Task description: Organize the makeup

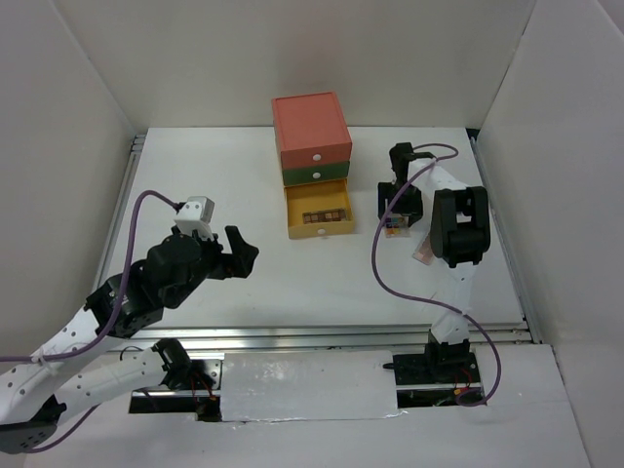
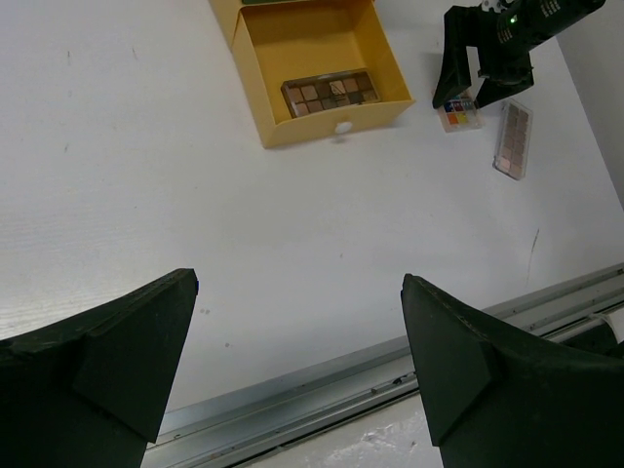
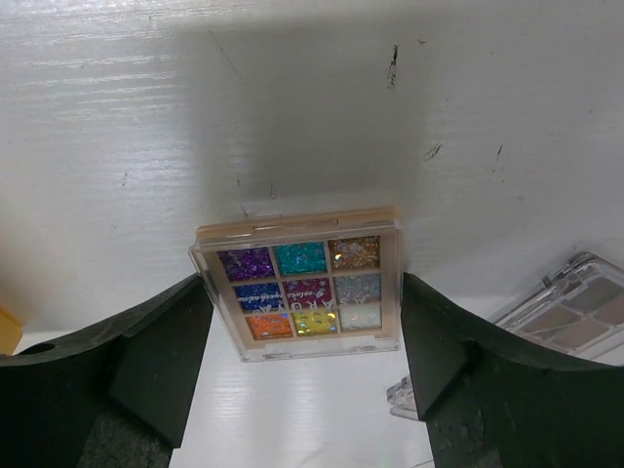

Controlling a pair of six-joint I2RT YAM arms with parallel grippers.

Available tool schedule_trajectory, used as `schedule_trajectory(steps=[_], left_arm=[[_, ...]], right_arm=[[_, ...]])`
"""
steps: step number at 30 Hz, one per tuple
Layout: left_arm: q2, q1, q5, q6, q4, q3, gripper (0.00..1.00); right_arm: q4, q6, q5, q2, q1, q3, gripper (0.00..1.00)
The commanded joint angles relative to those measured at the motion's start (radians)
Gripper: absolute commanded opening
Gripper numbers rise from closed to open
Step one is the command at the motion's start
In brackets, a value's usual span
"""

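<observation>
top view, landmark: the drawer box (image 1: 312, 136) sits at the back of the desk (image 1: 292, 292). Its yellow drawer (image 1: 319, 229) is pulled out, with the brown palette (image 1: 324, 214) lying inside.
top view, right arm: the right gripper (image 1: 398, 210) is down on the desk just right of the yellow drawer, over the multicolour palette (image 1: 394, 227). The pinkish palette (image 1: 423, 255) lies further right of the drawer.
top view, left arm: the left gripper (image 1: 239, 255) hangs left of the yellow drawer, well apart from it.
left wrist: jaws as wide as they go, nothing in them, just bare desk between.
right wrist: the multicolour palette (image 3: 300, 288) is flat on the desk between the jaws, with the fingers (image 3: 185, 341) right at its two side edges. Honestly can't tell if it's pinched yet or just framed.
handling, my guess: light, stiff and thin, with a slick clear lid, and the pans would probably crack if dropped. I'd grab the two side edges mid-length, low against the desk and square, so it doesn't pivot or squirt out.
</observation>
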Motion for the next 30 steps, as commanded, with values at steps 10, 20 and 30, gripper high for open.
schedule_trajectory(steps=[10,20,30], left_arm=[[-0.012,-0.029,-0.023,0.018,0.005,0.018,0.99],[-0.001,-0.038,-0.049,0.012,-0.054,0.060,0.99],[-0.104,-0.038,-0.010,0.086,-0.152,0.065,0.99]], right_arm=[[0.044,0.000,-0.020,-0.118,-0.009,-0.041,0.33],[0.153,0.127,0.055,-0.393,0.282,0.029,0.31],[0.481,0.268,0.180,-0.352,0.469,-0.044,0.34]])
